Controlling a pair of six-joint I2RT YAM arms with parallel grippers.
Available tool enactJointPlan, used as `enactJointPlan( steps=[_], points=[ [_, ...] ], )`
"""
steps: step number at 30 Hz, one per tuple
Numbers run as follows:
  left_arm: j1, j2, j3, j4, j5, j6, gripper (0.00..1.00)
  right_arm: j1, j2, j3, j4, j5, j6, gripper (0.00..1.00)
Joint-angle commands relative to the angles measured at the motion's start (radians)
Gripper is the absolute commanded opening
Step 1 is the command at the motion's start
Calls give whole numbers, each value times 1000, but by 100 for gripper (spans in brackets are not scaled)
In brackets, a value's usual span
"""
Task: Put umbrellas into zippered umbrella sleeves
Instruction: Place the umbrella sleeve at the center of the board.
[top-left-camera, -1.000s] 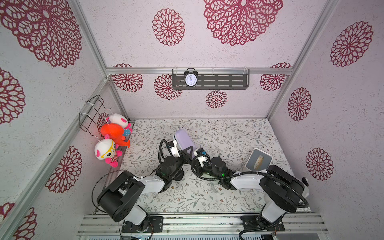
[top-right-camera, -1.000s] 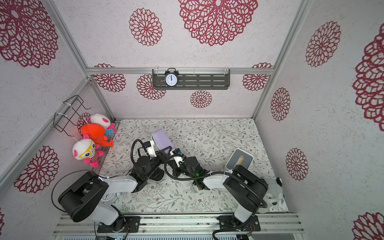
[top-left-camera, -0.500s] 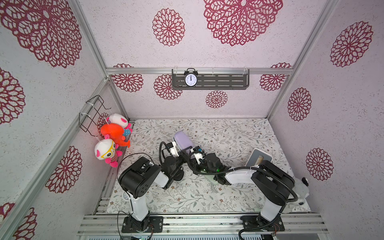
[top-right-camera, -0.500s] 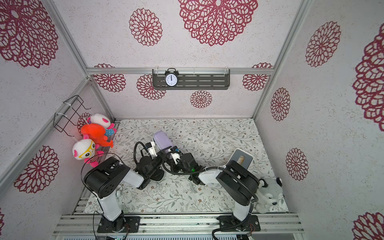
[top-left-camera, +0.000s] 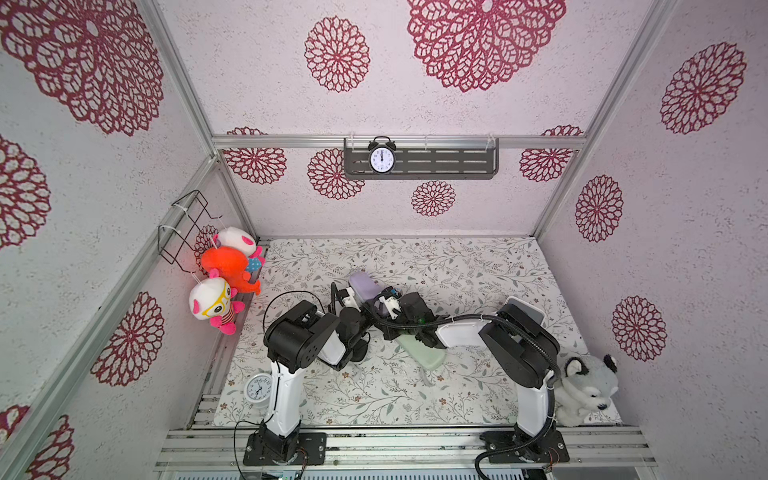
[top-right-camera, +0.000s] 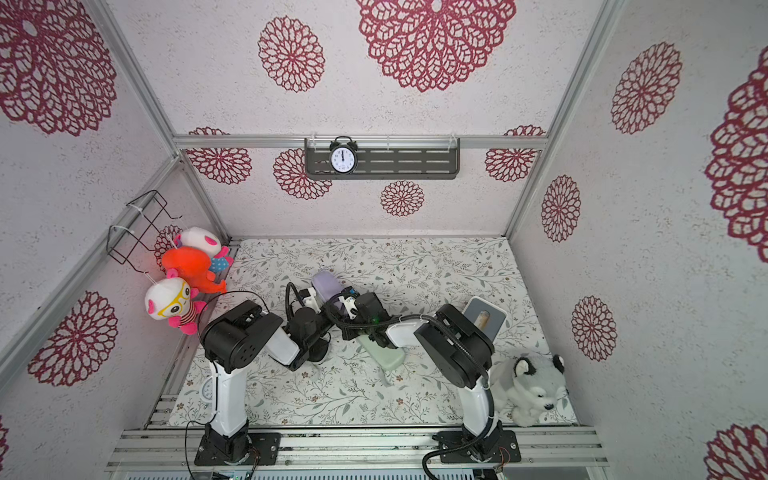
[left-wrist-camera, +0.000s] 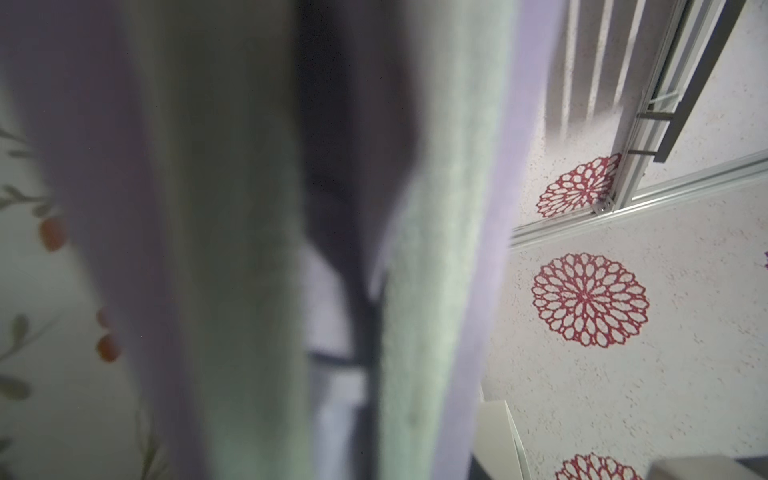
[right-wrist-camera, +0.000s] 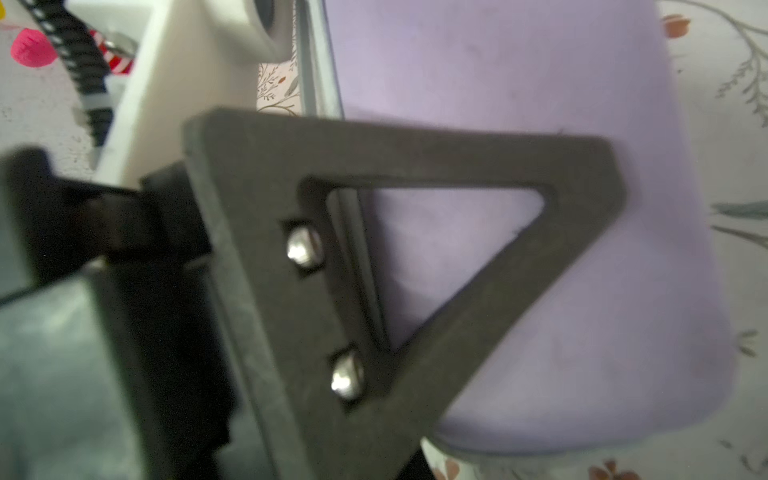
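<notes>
The lilac sleeve (top-left-camera: 362, 283) (top-right-camera: 326, 282) is tilted up off the mat at mid-table. My left gripper (top-left-camera: 355, 296) (top-right-camera: 316, 297) is shut on its near end. In the right wrist view one dark triangular finger (right-wrist-camera: 436, 158) lies flat on the lilac shell (right-wrist-camera: 540, 83). The left wrist view shows the sleeve's lilac edge (left-wrist-camera: 498, 208), its pale lining and a dark blurred gap between the halves. My right gripper (top-left-camera: 381, 300) (top-right-camera: 345, 302) is shut right beside the sleeve; what it pinches is hidden. A mint green sleeve (top-left-camera: 422, 355) (top-right-camera: 384, 356) lies under my right forearm. No umbrella shows clearly.
A white box with a grey top (top-left-camera: 527, 311) stands at the right, behind my right arm. A grey plush dog (top-left-camera: 586, 386) sits at the front right corner. A small white clock (top-left-camera: 259, 390) lies front left. Plush toys (top-left-camera: 224, 282) hang on the left wall.
My left arm's elbow has swung up and in toward the centre. My right gripper has come down with the lilac sleeve. The sleeve has been lowered.
</notes>
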Motion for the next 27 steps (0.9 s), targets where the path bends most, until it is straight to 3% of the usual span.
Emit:
enactJointPlan(
  steps=[1, 7, 12, 19, 24, 26, 27],
  points=[
    [-56, 46, 15, -24, 120, -16, 16, -39, 17, 87, 52, 60, 3, 0],
    [-48, 58, 18, -7, 139, -28, 42, -42, 25, 122, -3, 65, -3, 0],
    [-46, 4, -15, -38, 122, -9, 56, -56, 23, 133, -54, 92, -7, 0],
    [-36, 8, -23, -4, 157, -27, 59, -68, 40, 187, -133, 110, -29, 0],
    [-22, -76, -53, -62, 185, 0, 71, -79, 46, 216, -167, 134, -37, 0],
    [-15, -140, -65, -133, 199, 26, 99, -85, 46, 219, -166, 135, -34, 0],
    [-11, -186, -70, -176, 209, 38, 98, -88, 48, 222, -169, 136, -34, 0]
  ],
)
